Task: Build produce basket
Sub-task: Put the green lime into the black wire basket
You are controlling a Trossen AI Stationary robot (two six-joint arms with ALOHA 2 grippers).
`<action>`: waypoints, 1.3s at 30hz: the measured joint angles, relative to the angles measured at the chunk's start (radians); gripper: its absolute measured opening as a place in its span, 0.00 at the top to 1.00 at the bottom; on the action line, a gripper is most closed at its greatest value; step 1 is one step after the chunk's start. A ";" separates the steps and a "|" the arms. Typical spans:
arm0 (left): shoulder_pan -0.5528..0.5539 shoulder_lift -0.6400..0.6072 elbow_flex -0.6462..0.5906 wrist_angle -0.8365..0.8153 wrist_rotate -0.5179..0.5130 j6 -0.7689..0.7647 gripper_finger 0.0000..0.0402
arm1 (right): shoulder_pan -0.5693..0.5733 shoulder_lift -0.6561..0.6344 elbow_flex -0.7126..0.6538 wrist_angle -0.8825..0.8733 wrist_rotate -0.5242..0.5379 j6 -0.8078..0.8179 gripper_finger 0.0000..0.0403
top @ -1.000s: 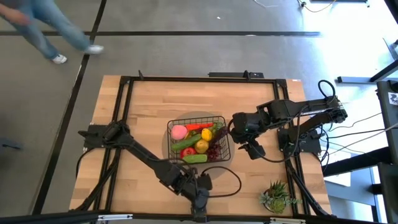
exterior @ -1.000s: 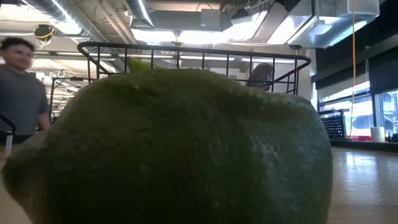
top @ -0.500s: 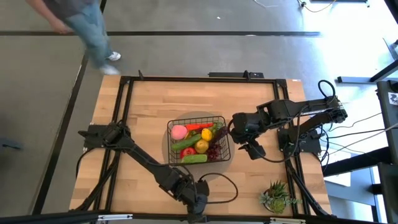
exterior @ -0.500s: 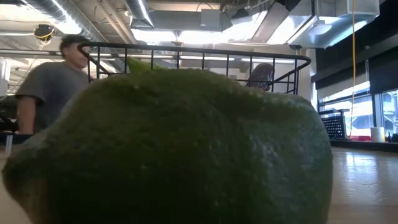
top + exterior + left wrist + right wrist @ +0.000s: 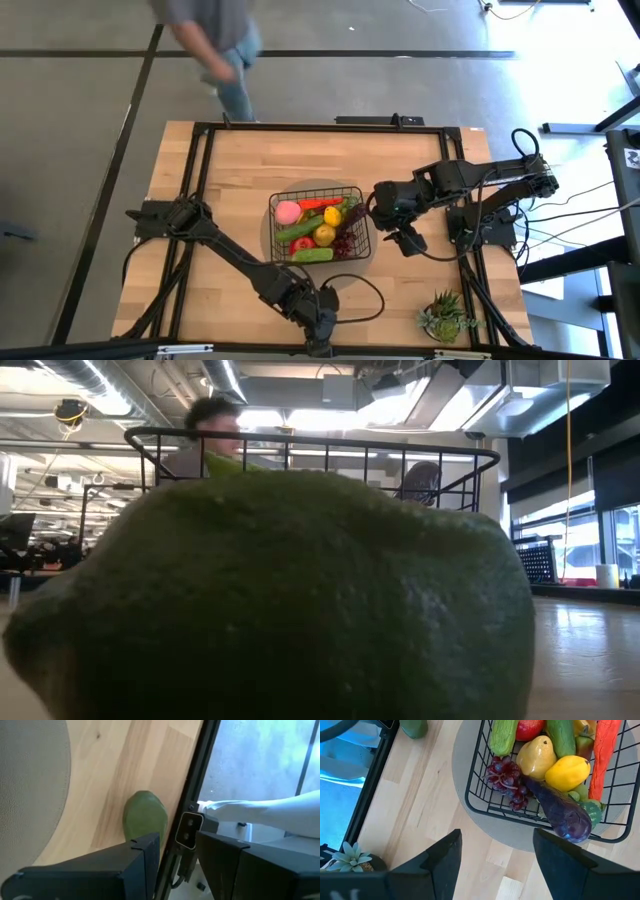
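Wooden bench (image 5: 230,180): left gripper (image 5: 322,320) at near edge, fingers partly apart, empty, green fruit (image 5: 145,815) just ahead. Basket (image 5: 318,190) of produce, centre. Right gripper (image 5: 372,205), wide, empty, beside it. Potted plant (image 5: 442,316), near-right corner. Person (image 5: 215,40) beyond far edge.

Low view: a green fruit (image 5: 290,600) sits so close to the lens that it fills most of the picture, hiding much of the table and all but the top rim of the basket (image 5: 310,440); a person (image 5: 205,425) behind the rim shows only as a blurred head. High view: the left gripper (image 5: 320,335) is at the near edge, fingers not readable, and the person (image 5: 215,40) at the far edge is cropped and smeared.
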 joint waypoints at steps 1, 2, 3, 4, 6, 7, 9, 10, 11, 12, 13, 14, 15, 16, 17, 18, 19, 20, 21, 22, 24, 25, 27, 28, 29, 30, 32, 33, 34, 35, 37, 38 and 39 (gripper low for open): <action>0.000 0.000 0.000 0.000 0.000 0.000 0.71 | 0.000 0.000 0.000 0.000 0.000 0.005 0.41; 0.000 0.000 0.000 0.000 0.001 0.001 0.71 | 0.000 0.000 0.000 0.000 0.000 0.017 0.41; 0.000 0.000 0.000 0.000 0.001 0.001 0.71 | 0.000 0.000 0.000 0.001 0.000 0.027 0.41; 0.000 0.000 0.000 0.000 0.001 0.000 0.71 | 0.000 0.000 0.000 0.004 0.000 0.030 0.41; -0.001 0.000 0.000 0.000 0.002 0.002 0.71 | 0.000 0.000 0.000 0.014 0.001 0.027 0.41; -0.001 0.000 0.000 0.000 0.002 0.004 0.71 | 0.000 0.000 0.000 0.014 0.001 0.024 0.41; -0.001 0.000 0.000 0.000 0.002 0.003 0.71 | 0.000 0.000 0.000 0.014 0.001 0.026 0.41; -0.001 0.000 0.000 -0.001 0.002 0.003 0.71 | 0.000 0.000 0.000 0.014 0.001 0.028 0.41; -0.001 0.000 0.000 -0.001 0.002 0.003 0.71 | 0.000 0.000 0.000 0.014 0.001 0.027 0.41; 0.000 0.000 0.000 -0.002 0.002 0.003 0.71 | 0.000 0.000 0.000 0.014 0.001 0.025 0.41; 0.000 0.000 0.000 -0.005 0.002 0.004 0.71 | 0.000 0.000 0.000 0.014 0.001 0.025 0.41; 0.001 0.000 0.000 -0.007 -0.001 0.004 0.71 | 0.000 0.000 0.000 0.014 0.001 0.025 0.41; 0.001 0.000 0.000 -0.007 -0.007 0.003 0.71 | 0.000 0.000 0.000 0.014 0.001 0.026 0.41; 0.002 0.000 0.000 -0.007 -0.015 0.003 0.71 | 0.000 0.000 0.000 0.014 0.001 0.027 0.41; 0.003 0.000 0.000 -0.007 -0.016 0.002 0.71 | 0.000 0.000 0.000 0.014 0.002 0.027 0.41; 0.004 0.000 0.000 -0.006 -0.015 -0.001 0.71 | 0.000 0.000 0.000 0.014 0.002 0.025 0.41; 0.004 0.000 0.000 -0.006 -0.013 -0.004 0.71 | 0.000 0.000 0.000 0.014 0.002 0.025 0.41; 0.004 0.000 0.000 -0.007 -0.012 -0.004 0.71 | 0.000 0.000 0.000 0.014 0.002 0.025 0.41; 0.004 0.000 0.000 -0.006 -0.012 -0.004 0.71 | 0.000 0.000 0.000 0.014 0.002 0.026 0.41; 0.004 0.000 0.000 -0.006 -0.011 -0.004 0.71 | 0.000 0.000 0.000 0.014 0.002 0.027 0.41; 0.004 0.000 0.000 -0.008 -0.010 -0.004 0.71 | 0.000 0.000 0.000 0.014 0.002 0.025 0.41; 0.004 0.000 0.000 -0.008 -0.010 -0.003 0.71 | 0.000 0.000 0.000 0.014 0.002 0.025 0.41; 0.004 0.000 0.000 -0.009 -0.009 0.009 0.70 | 0.000 0.000 0.000 0.014 0.002 0.026 0.41; 0.004 0.000 0.000 -0.009 -0.010 0.013 0.69 | 0.000 0.000 0.000 0.014 0.002 0.027 0.41; 0.004 0.000 0.000 -0.009 -0.010 0.015 0.68 | 0.000 0.000 0.000 0.014 0.002 0.026 0.41; 0.004 0.000 0.000 -0.011 -0.010 0.015 0.66 | 0.000 0.000 0.000 0.014 0.002 0.025 0.41; 0.004 0.000 0.000 -0.020 -0.014 0.016 0.61 | 0.000 0.000 0.000 0.014 0.002 0.026 0.41; 0.004 0.000 0.000 -0.024 -0.017 0.016 0.59 | 0.000 0.000 0.000 0.014 0.002 0.027 0.41; 0.004 0.000 0.000 -0.027 -0.017 0.016 0.56 | 0.000 0.000 0.000 0.014 0.002 0.027 0.41; 0.004 0.000 0.000 -0.029 -0.017 0.016 0.53 | 0.000 0.000 0.000 0.014 0.002 0.026 0.41; 0.004 0.000 0.000 -0.027 -0.018 0.010 0.48 | 0.000 0.000 0.000 0.014 0.002 0.025 0.41; 0.004 0.000 0.000 -0.027 -0.025 0.008 0.45 | 0.000 0.000 0.000 0.014 0.002 0.025 0.41; 0.003 0.002 0.000 -0.028 -0.046 0.010 0.43 | 0.000 0.000 0.000 0.014 0.002 0.027 0.41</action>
